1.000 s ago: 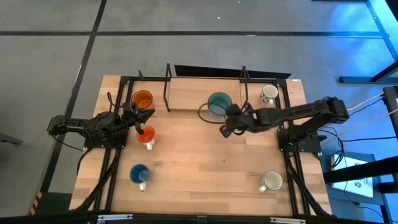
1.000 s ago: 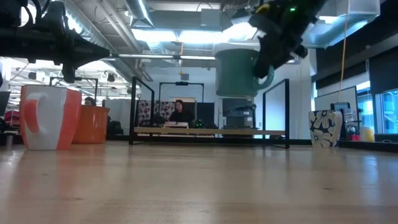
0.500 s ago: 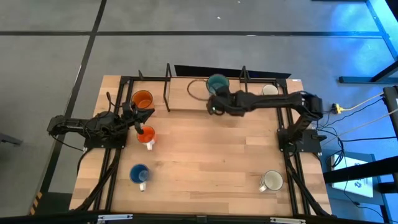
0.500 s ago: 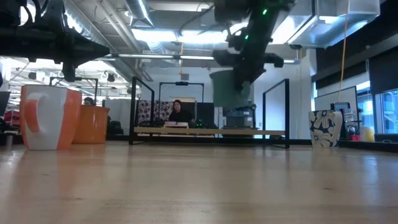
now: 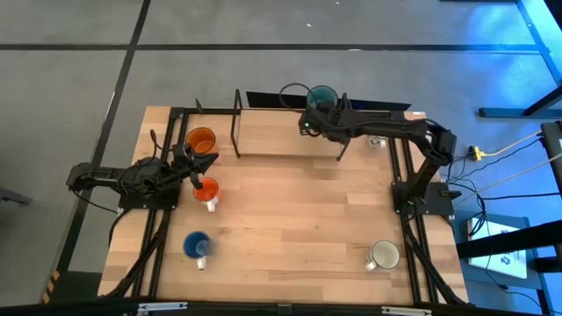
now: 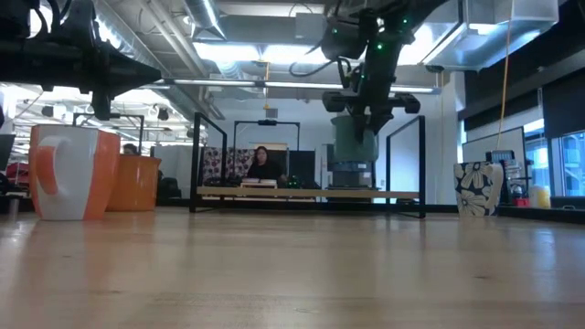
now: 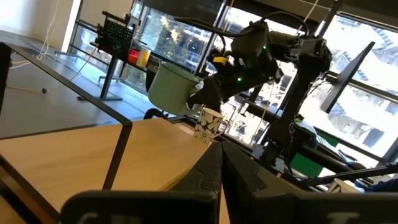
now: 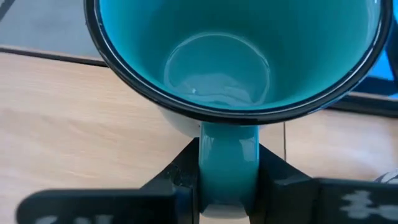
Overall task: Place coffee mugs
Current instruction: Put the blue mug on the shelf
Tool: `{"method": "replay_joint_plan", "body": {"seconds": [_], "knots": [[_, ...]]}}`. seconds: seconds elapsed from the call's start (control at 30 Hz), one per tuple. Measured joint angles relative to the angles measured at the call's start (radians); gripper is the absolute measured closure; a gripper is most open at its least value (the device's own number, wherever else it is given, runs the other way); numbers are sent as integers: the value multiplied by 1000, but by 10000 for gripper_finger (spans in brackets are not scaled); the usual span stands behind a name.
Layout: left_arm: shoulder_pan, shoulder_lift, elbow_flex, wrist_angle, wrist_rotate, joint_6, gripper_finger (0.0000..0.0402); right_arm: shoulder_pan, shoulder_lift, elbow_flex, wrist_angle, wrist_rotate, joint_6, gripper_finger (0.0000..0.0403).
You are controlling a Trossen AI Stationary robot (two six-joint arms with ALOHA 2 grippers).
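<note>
My right gripper (image 5: 313, 111) is shut on the teal mug (image 5: 321, 95), held in the air over the table's far edge, above the black wire rack's (image 5: 237, 123) far rail; the low view shows the teal mug (image 6: 356, 139) hanging under the gripper (image 6: 367, 102). My left gripper (image 5: 197, 181) is shut and hovers well above the table, off to the far side of the small orange mug (image 5: 209, 194), touching nothing. The larger orange mug (image 5: 202, 140), blue mug (image 5: 197, 246) and a white mug (image 5: 383, 254) stand on the table. The flowered white mug (image 6: 479, 189) stands near the far right corner. My right gripper pinches the teal mug's handle (image 8: 227, 155) between its two fingers (image 8: 179, 175), one on each side. The fingers come slanting down from the near side. The mug is lifted clear, mouth up, hanging below the gripper.
The rack's upright posts (image 5: 342, 127) and frames (image 6: 405, 164) rise along the far part of the table. Bare wood (image 5: 290, 219) fills the middle. A person (image 6: 265, 164) sits in the room beyond.
My right gripper has carried the teal mug from over the table's middle toward the far edge, turning as it went. The mug now hangs over the far rail of the rack. The left arm has kept still.
</note>
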Motion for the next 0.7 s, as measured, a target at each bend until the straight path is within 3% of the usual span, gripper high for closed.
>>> {"method": "replay_joint_plan", "body": {"seconds": [0.23,0.43,0.7], "knots": [[0,0,0,-1,-8,36,401,-17,11,-15,6,-44,62,339],[0,0,0,-1,-8,36,401,-29,20,-19,-6,-19,102,339],[0,0,0,-7,-8,58,401,-27,28,13,-32,-58,38,339]]}}
